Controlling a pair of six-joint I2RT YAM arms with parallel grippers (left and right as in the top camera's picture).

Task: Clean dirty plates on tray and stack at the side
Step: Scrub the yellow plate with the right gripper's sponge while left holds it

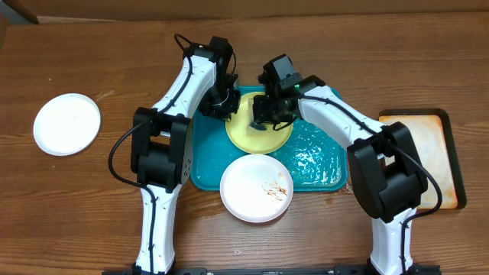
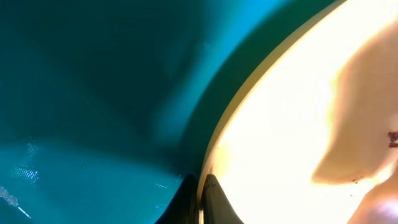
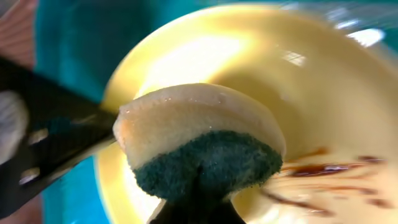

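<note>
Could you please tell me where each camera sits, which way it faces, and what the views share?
Overhead: fixed above the table, looking straight down at the teal tray, left arm and right arm.
Left wrist: low over the tray, looking along the left fingers, shut on the rim of the yellow plate.
Right wrist: close above that plate, the right fingers holding a sponge over it.
Shared: all three show the yellow plate on the tray.

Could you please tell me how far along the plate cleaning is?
Done, apparently: a clean-looking white plate sits left of the tray. In hand: the left gripper pinches the yellow plate by its rim while the right gripper holds a sponge over it; brown smears show. Left: the smeared white plate, then stacking.
</note>
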